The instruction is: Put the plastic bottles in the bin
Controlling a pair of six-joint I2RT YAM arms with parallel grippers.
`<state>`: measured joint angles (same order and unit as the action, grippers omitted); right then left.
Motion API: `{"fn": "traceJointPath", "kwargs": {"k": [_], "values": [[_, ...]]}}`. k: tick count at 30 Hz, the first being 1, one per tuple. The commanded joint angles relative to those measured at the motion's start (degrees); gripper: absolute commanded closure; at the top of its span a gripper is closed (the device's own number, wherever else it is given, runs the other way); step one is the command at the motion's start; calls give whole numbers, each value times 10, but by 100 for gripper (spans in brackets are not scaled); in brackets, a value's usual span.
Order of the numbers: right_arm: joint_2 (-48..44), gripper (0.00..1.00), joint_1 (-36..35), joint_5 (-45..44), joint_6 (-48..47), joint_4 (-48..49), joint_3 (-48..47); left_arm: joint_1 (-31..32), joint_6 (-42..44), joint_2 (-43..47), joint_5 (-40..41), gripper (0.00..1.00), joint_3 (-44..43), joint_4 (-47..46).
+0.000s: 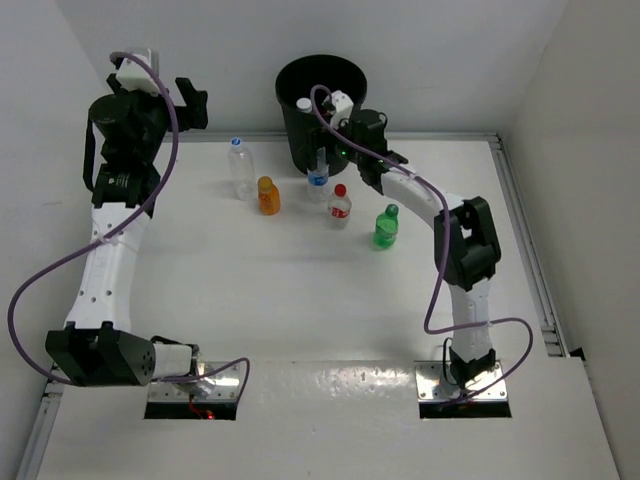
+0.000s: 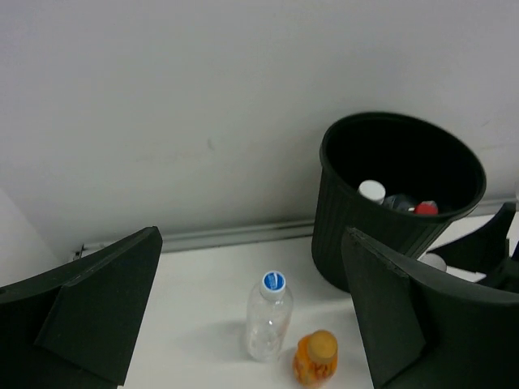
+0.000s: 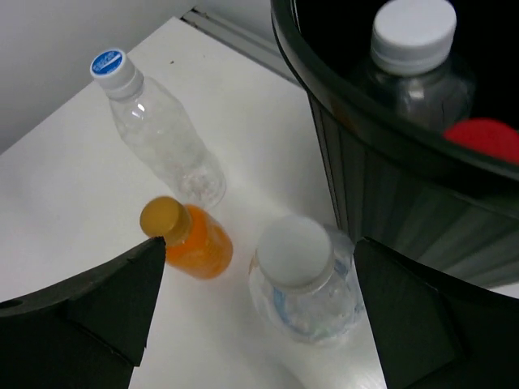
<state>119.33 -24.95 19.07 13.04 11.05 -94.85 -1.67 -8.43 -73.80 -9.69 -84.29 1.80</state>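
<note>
**Plastic, Glossy and Matt**

The bin (image 3: 405,219) is black plastic, its ribbed wall faintly shiny. The clear bottle (image 3: 166,142) and the orange bottle (image 3: 199,243) are smooth, glossy plastic. The table (image 1: 300,300) is white and matt. The base plates (image 1: 222,385) gleam like metal.

A white-capped bottle (image 3: 298,271) stands just beside the bin (image 3: 405,219), orange bottle (image 3: 195,241) near.

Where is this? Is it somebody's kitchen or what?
Most likely a robot lab's test booth, not a home. A left arm and a right arm are bolted to a white table, plain white walls box it in, and only small plastic bottles and a black bin are out.
</note>
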Motion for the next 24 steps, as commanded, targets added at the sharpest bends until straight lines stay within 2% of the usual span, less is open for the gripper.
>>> {"fn": "traceJointPath", "kwargs": {"k": [1,3,5,10,12,13,14,17,19,20,21,22,24], "values": [[27,5,-16,-53,-12,19,-52,-12,2,15,1,0,-1,0],[46,7,-24,-111,-33,7,-65,-18,2,15,1,0,6,0],[61,10,-28,-128,-42,6,-69,-18,2,15,1,0,12,0],[73,32,-36,-169,-47,-9,-79,-23,2,9,1,0,18,-6],[67,37,-38,-175,-53,-7,-74,-23,2,4,1,0,18,-11],[64,47,-38,-178,-56,-7,-62,-23,2,-2,1,0,18,-11],[54,52,-33,-179,-59,1,-59,-23,-4,-2,1,0,18,-11],[26,70,-25,-164,-61,2,-39,-23,-4,-7,-4,0,18,-17],[6,77,-19,-123,-55,3,-11,-23,-9,-7,-9,0,23,-23],[-39,84,-12,-107,-51,6,-2,-23,-9,-7,-9,0,29,-23],[-56,86,-9,-62,-47,10,25,-23,-9,-7,-16,0,29,-30],[-109,90,-4,-44,-29,13,40,-23,-14,-7,-16,0,29,-36],[-142,93,8,2,-15,27,56,-15,-14,-7,-22,0,34,-42]]}}
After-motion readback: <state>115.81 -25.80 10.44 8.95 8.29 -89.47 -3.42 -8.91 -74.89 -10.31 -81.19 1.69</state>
